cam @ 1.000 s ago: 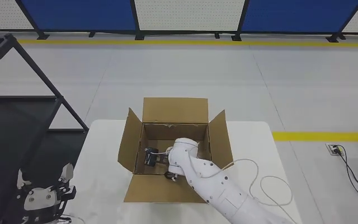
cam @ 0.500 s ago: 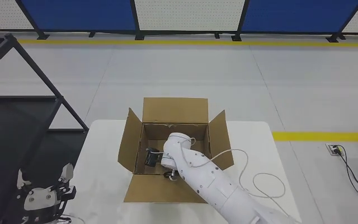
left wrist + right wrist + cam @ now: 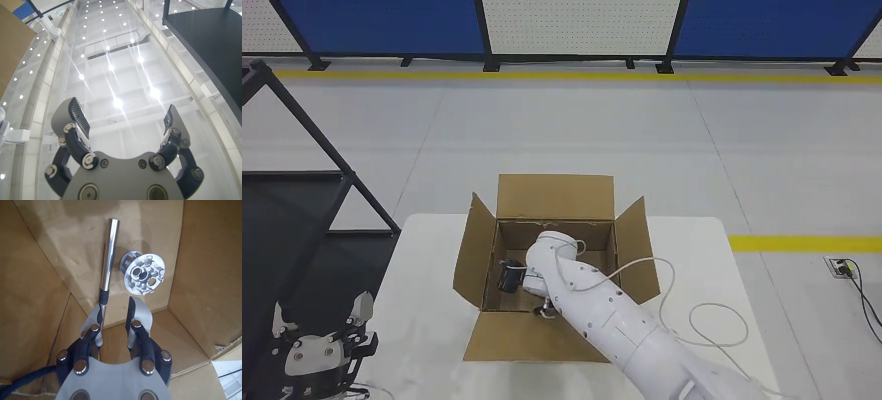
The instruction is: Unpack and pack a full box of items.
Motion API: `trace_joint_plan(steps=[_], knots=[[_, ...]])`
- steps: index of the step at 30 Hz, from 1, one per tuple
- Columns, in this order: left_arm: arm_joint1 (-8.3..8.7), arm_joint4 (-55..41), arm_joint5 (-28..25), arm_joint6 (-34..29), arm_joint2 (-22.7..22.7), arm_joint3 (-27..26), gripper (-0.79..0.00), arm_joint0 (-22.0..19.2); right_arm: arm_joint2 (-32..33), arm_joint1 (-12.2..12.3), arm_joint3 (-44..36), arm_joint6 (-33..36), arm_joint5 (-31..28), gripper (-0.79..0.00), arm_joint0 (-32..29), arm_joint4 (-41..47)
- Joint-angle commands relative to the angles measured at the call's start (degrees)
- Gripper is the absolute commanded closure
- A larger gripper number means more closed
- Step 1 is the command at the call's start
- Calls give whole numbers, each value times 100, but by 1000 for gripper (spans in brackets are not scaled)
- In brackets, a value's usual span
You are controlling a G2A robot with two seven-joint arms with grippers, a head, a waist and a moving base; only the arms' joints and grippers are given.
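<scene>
Two pieces, a tube and a spool, lie on the floor of the box. The right gripper, spread and empty, hangs near the middle of the box, the tube pointing lengthwise ahead beside one finger. The left gripper, also spread, sits well apart at 7 o'clock.

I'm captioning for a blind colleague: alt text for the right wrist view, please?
The right claw, open, hangs inside a cardboard box above a shiny metal tube and a flanged metal spool resting side by side on the box floor.
</scene>
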Motion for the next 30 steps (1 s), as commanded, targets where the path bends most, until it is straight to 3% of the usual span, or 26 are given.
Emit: trace_joint_plan(steps=[1, 8, 13, 15, 16, 17, 18, 19, 30], knots=[[0, 0, 0, 0, 0, 0, -785, 0, 58, 13, -50, -78, 101, -302, 30, -11], [0, 0, 0, 0, 0, 0, -785, 0, 453, 286, -989, -215, 617, -289, -152, -313], [0, 0, 0, 0, 0, 0, -785, 0, 1145, 714, -2646, 69, 1041, -299, -884, -738], [0, 0, 0, 0, 0, 0, -785, 0, 1674, 976, -3868, 297, 1067, -305, -1554, -1008], [0, 0, 0, 0, 0, 0, -785, 0, 1914, 1082, -4423, 399, 1008, -348, -1890, -1102], [0, 0, 0, 0, 0, 0, -785, 0, 2165, 1177, -4973, 458, 950, -499, -2235, -1161], [0, 0, 0, 0, 0, 0, -785, 0, 2392, 1259, -5474, 500, 874, -727, -2572, -1216], [0, 0, 0, 0, 0, 0, -785, 0, 2574, 1326, -5906, 543, 786, -785, -2878, -1263], [0, 0, 0, 0, 0, 0, -785, 0, 2672, 1363, -6158, 561, 739, -785, -3055, -1310]])
